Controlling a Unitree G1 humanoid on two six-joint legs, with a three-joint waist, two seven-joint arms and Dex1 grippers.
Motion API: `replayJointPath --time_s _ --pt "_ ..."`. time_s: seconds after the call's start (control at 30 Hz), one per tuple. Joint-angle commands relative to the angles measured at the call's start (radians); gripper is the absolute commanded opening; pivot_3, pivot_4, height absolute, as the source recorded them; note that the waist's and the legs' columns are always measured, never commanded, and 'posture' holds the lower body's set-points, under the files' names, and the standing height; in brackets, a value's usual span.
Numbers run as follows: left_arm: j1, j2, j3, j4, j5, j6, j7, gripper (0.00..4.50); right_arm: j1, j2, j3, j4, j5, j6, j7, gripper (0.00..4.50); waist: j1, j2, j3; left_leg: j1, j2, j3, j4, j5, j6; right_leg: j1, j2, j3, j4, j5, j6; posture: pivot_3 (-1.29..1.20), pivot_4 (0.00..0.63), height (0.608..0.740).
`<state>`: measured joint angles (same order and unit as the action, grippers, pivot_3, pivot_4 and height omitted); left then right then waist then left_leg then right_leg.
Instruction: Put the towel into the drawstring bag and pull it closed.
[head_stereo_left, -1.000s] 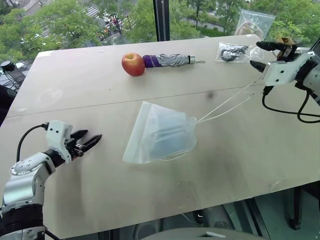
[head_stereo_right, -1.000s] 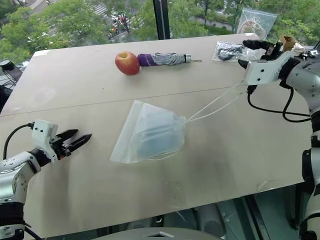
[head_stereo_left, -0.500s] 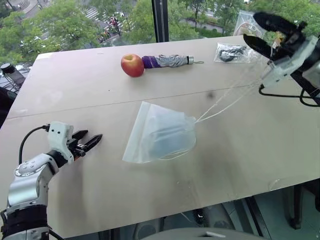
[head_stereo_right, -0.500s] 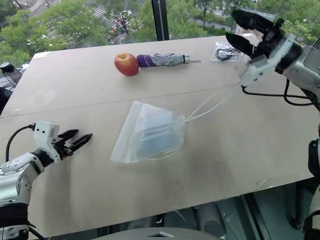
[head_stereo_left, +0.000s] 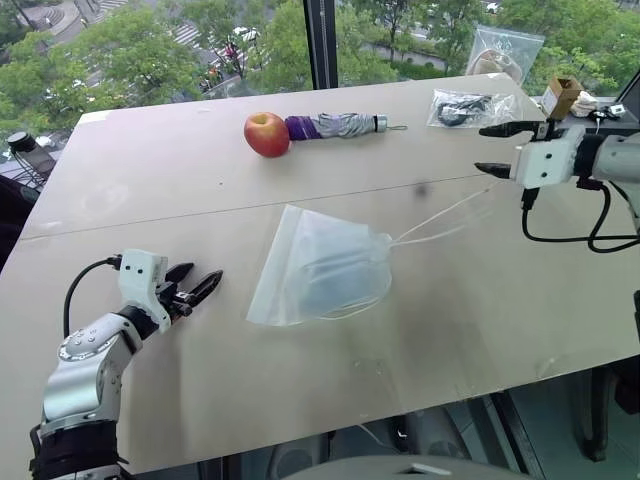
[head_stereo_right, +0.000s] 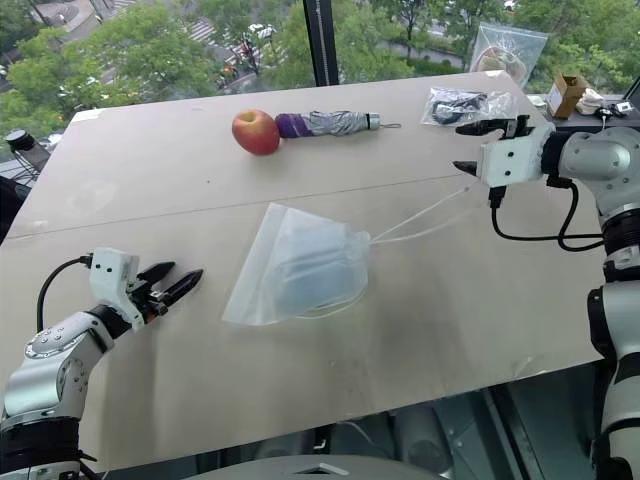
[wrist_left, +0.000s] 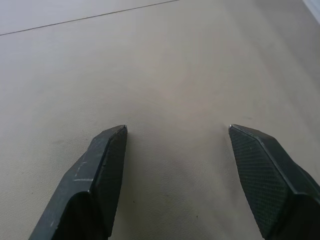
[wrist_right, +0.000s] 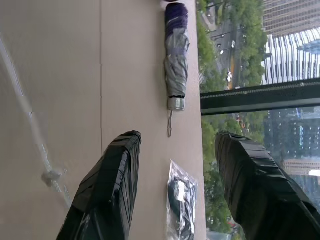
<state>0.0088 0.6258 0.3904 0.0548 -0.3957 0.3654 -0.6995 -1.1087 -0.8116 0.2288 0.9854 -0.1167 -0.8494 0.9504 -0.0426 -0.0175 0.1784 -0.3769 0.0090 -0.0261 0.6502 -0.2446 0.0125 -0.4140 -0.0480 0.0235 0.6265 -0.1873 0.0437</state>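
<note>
The light-blue towel (head_stereo_left: 335, 275) lies inside the drawstring bag (head_stereo_left: 320, 265), cords slack — left gripper (head_stereo_left: 196, 290) and right gripper (head_stereo_left: 492, 148) both gape, empty.

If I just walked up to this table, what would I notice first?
Probably the white drawstring bag in the middle of the table, with the light-blue towel showing through it and its cords trailing toward the open right gripper. Next, the red apple touching a folded umbrella near the window.
</note>
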Motion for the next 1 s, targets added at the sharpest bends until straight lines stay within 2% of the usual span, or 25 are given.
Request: replayJointPath --time_s 0.03,0.1,0.13,0.2,0.23,0.3,0.33,0.37,0.4,0.43,0.47,0.5,0.53,0.6,0.63,0.67,0.7,0.77,0.8,0.83,0.87,0.9,0.93,0.97,1.0 --pt "0.012 -0.007 -0.013 -0.009 -0.006 0.017 0.001 3.32 0.194 -0.152 0.079 -0.25 0.177 0.33 0.428 2.55 0.015 -0.002 -0.002 0.0 0.0 0.0 0.0 0.0 0.0 0.0 0.0 0.0 0.0 0.0 0.0 0.0 0.15 0.74" --pt "0.014 -0.008 -0.016 -0.013 -0.008 0.02 0.001 3.32 0.293 -0.202 0.087 -0.363 0.223 0.439 0.585 2.55 0.037 -0.009 -0.007 -0.003 0.0 -0.006 0.0 0.0 0.0 0.001 -0.003 -0.007 -0.002 0.0 0.003 0.0 0.15 0.74" --pt "0.014 -0.006 -0.017 -0.009 -0.008 0.018 -0.001 3.32 0.219 -0.142 0.023 -0.33 0.245 0.479 0.474 2.55 0.04 -0.009 -0.007 -0.003 0.0 -0.006 0.0 -0.001 0.001 0.001 -0.003 -0.008 -0.003 0.0 0.004 0.0 0.15 0.74" --pt "0.016 -0.009 -0.018 -0.01 -0.012 0.019 0.002 3.32 0.063 -0.046 -0.071 -0.22 0.214 0.473 0.207 2.55 0.008 0.008 0.0 -0.003 -0.001 -0.002 0.0 -0.003 0.002 -0.002 -0.006 0.0 -0.003 -0.001 0.003 0.0 0.15 0.74" --pt "0.016 -0.012 -0.019 -0.014 -0.016 0.022 0.004 3.32 0.08 -0.05 -0.064 -0.238 0.221 0.501 0.266 2.55 -0.004 0.015 0.005 -0.003 -0.003 0.004 0.0 -0.002 0.002 -0.005 -0.006 0.006 -0.001 -0.001 0.002 0.0 0.15 0.74" --pt "0.013 -0.016 -0.026 -0.015 -0.018 0.024 0.006 3.32 0.206 -0.107 -0.006 -0.355 0.253 0.562 0.499 2.55 0.004 0.009 0.003 -0.002 -0.006 0.009 0.0 -0.002 0.003 -0.006 -0.004 0.01 0.0 0.003 0.006 0.0 0.15 0.74" --pt "0.012 -0.017 -0.031 -0.014 -0.017 0.023 0.007 3.32 0.175 -0.065 -0.034 -0.316 0.223 0.502 0.376 2.55 0.01 0.002 -0.001 -0.003 -0.003 0.008 0.002 -0.001 0.003 -0.005 -0.002 0.005 0.0 0.003 0.006 0.0 0.15 0.74" --pt "0.011 -0.016 -0.035 -0.012 -0.015 0.022 0.008 3.32 0.095 -0.016 -0.08 -0.246 0.181 0.472 0.156 2.55 0.008 -0.005 -0.006 -0.002 -0.001 0.005 0.003 -0.002 0.002 -0.003 0.0 0.001 -0.001 0.004 0.007 0.0 0.15 0.74" --pt "0.01 -0.016 -0.037 -0.011 -0.014 0.021 0.009 3.32 0.03 0.023 -0.116 -0.187 0.147 0.447 -0.009 2.55 0.0 -0.003 -0.005 0.001 0.001 0.003 0.003 -0.002 0.001 0.0 0.001 -0.002 -0.001 0.003 0.007 0.0 0.15 0.74" --pt "0.009 -0.017 -0.037 -0.014 -0.015 0.023 0.011 3.32 0.026 0.028 -0.129 -0.197 0.18 0.52 0.041 2.55 -0.002 -0.001 -0.004 0.001 0.001 0.004 0.002 -0.003 0.001 -0.001 0.001 0.0 -0.001 0.001 0.003 0.0 0.15 0.74" --pt "0.009 -0.02 -0.034 -0.02 -0.018 0.026 0.013 3.32 0.125 -0.03 -0.078 -0.322 0.233 0.657 0.253 2.55 -0.001 0.001 -0.003 -0.001 0.001 0.004 0.002 -0.002 0.001 -0.004 0.001 0.003 0.0 0.002 0.002 0.0 0.15 0.74" --pt "0.008 -0.022 -0.031 -0.025 -0.023 0.031 0.013 3.32 0.226 -0.084 -0.026 -0.417 0.265 0.619 0.448 2.55 0.008 -0.001 -0.004 -0.002 -0.001 0.004 0.002 -0.002 0.001 -0.005 0.001 0.003 0.0 0.002 0.001 0.0 0.15 0.74" --pt "0.008 -0.023 -0.029 -0.026 -0.025 0.032 0.014 3.32 0.234 -0.068 -0.028 -0.41 0.23 0.568 0.403 2.55 0.024 -0.004 -0.006 -0.003 -0.001 0.002 0.002 -0.001 0.0 -0.003 0.001 -0.001 0.0 0.002 0.001 0.0 0.15 0.74" --pt "0.014 -0.022 -0.032 -0.024 -0.023 0.03 0.014 3.32 0.102 0.031 -0.125 -0.278 0.152 0.472 0.004 2.55 0.023 -0.004 -0.006 -0.001 0.002 -0.001 0.002 -0.002 0.0 0.001 0.001 -0.007 -0.001 0.002 0.002 0.0 0.15 0.74" --pt "0.017 -0.024 -0.034 -0.027 -0.022 0.03 0.016 3.32 0.083 0.054 -0.151 -0.281 0.201 0.569 0.031 2.55 0.014 -0.001 -0.004 -0.001 0.001 0.002 0.002 -0.002 0.0 -0.001 0.001 -0.004 -0.001 0.002 0.001 0.0 0.15 0.74" --pt "0.02 -0.026 -0.035 -0.032 -0.022 0.031 0.017 3.32 0.161 -0.004 -0.096 -0.387 0.253 0.706 0.244 2.55 0.009 0.003 -0.002 -0.003 0.001 0.003 0.002 -0.002 0.0 -0.005 0.001 0.002 -0.001 0.002 0.0 0.0 0.15 0.74" --pt "0.021 -0.029 -0.034 -0.038 -0.025 0.034 0.018 3.32 0.234 -0.057 -0.047 -0.451 0.262 0.685 0.415 2.55 0.013 0.004 -0.001 -0.005 -0.002 0.003 0.002 -0.001 0.0 -0.007 -0.001 0.003 0.0 0.002 0.0 0.0 0.15 0.74" --pt "0.021 -0.03 -0.035 -0.039 -0.027 0.032 0.018 3.32 0.195 -0.018 -0.055 -0.35 0.135 0.499 0.194 2.55 0.025 -0.002 -0.005 -0.005 -0.002 0.002 0.003 -0.001 0.0 -0.004 -0.001 -0.002 -0.001 0.004 0.005 0.0 0.15 0.74" --pt "0.022 -0.03 -0.034 -0.038 -0.028 0.031 0.021 3.32 0.128 0.032 -0.119 -0.281 0.143 0.562 0.028 2.55 0.021 -0.001 -0.005 -0.002 -0.001 0.003 0.003 -0.002 0.0 -0.002 -0.001 -0.003 -0.002 0.004 0.005 0.0 0.15 0.74" --pt "0.022 -0.032 -0.034 -0.038 -0.028 0.032 0.026 3.32 0.146 0.029 -0.117 -0.32 0.2 0.702 0.126 2.55 0.019 0.001 -0.003 -0.002 -0.001 0.004 0.002 -0.002 0.0 -0.002 -0.001 -0.002 -0.002 0.004 0.005 0.0 0.15 0.74" --pt "0.022 -0.034 -0.034 -0.04 -0.028 0.032 0.029 3.32 0.266 -0.103 -0.008 -0.477 0.275 0.813 0.358 2.55 0.019 0.002 -0.003 -0.003 -0.002 0.006 0.002 -0.002 0.0 -0.004 -0.001 0.0 -0.002 0.002 0.001 0.0 0.15 0.74" --pt "0.023 -0.035 -0.034 -0.043 -0.029 0.034 0.03 3.32 0.324 -0.148 0.024 -0.523 0.276 0.758 0.517 2.55 0.034 0.002 -0.003 -0.003 -0.002 0.005 0.002 -0.002 0.0 -0.004 -0.001 0.0 -0.001 0.002 0.001 0.0 0.15 0.74" --pt "0.022 -0.035 -0.035 -0.041 -0.029 0.033 0.03 3.32 0.275 -0.092 0.001 -0.447 0.208 0.694 0.337 2.55 0.039 -0.001 -0.004 -0.005 -0.002 0.002 0.002 -0.002 0.0 -0.004 -0.001 -0.003 -0.001 0.001 0.001 0.0 0.15 0.74" --pt "0.024 -0.034 -0.035 -0.04 -0.03 0.031 0.029 3.32 0.191 -0.019 -0.076 -0.362 0.207 0.748 0.114 2.55 0.032 -0.002 -0.005 -0.004 0.001 0.0 0.002 -0.002 0.0 -0.002 -0.001 -0.008 -0.002 0.001 0.003 0.0 0.15 0.74" --pt "0.026 -0.035 -0.034 -0.044 -0.032 0.032 0.03 3.32 0.168 -0.001 -0.098 -0.354 0.228 0.829 0.131 2.55 0.02 0.001 -0.003 -0.002 0.002 0.003 0.002 -0.002 0.0 0.0 -0.001 -0.006 -0.002 0.0 0.002 0.0 0.15 0.74"
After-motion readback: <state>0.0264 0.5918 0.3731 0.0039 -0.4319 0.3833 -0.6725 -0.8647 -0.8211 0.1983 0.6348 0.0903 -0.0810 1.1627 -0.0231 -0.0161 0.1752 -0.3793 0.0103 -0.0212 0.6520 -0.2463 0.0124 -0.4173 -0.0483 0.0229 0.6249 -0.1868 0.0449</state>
